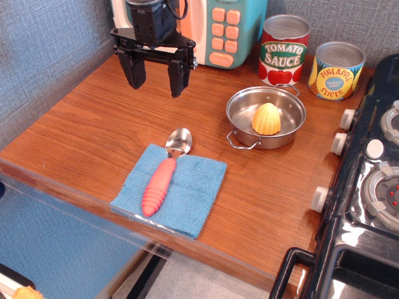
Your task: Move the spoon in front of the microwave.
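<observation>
The spoon [163,175] lies on a blue cloth [171,188] near the table's front edge, its ribbed red-pink handle pointing toward the front and its silver bowl toward the back. The microwave [219,30] stands at the back of the table, teal with salmon buttons, partly hidden by the arm. My gripper [157,73] hangs in front of the microwave, above the table and well behind the spoon. Its two black fingers are spread apart and hold nothing.
A metal pan [266,116] with a yellow toy corn [266,119] sits to the right of the spoon. A tomato sauce can [283,51] and a pineapple can [336,70] stand at the back right. A black stove [368,187] fills the right side.
</observation>
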### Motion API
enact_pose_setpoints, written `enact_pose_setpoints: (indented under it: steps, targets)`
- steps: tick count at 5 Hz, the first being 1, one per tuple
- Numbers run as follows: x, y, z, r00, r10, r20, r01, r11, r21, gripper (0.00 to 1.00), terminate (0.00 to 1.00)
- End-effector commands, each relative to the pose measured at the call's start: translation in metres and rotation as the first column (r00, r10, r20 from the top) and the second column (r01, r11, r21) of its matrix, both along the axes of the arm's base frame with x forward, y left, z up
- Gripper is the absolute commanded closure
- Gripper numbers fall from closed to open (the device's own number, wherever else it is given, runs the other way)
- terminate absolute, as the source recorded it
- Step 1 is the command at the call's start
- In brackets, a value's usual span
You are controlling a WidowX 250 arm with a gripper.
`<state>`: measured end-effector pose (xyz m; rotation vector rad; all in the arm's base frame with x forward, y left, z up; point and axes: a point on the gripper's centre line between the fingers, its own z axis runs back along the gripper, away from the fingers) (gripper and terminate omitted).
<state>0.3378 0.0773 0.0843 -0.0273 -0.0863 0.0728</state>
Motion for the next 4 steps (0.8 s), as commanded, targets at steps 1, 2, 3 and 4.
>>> enact_pose_setpoints:
  steps: [1,2,3,4]
  targets:
    - [0.0,0.0,0.0,1.0,0.0,0.0,0.0,1.0,0.0,0.0,0.0]
    - [-0.017,-0.006,-0.008,1.0,-0.029,-0.003,0.029,1.0,0.008,0.0,0.0]
    - [-0.037,-0.012,-0.013,0.999,-0.033,0.024,0.033,0.999,-0.014,0.0,0.0]
    - [-0.067,-0.021,-0.021,0.998,-0.065,0.009,0.065,0.998,-0.028,0.0,0.0]
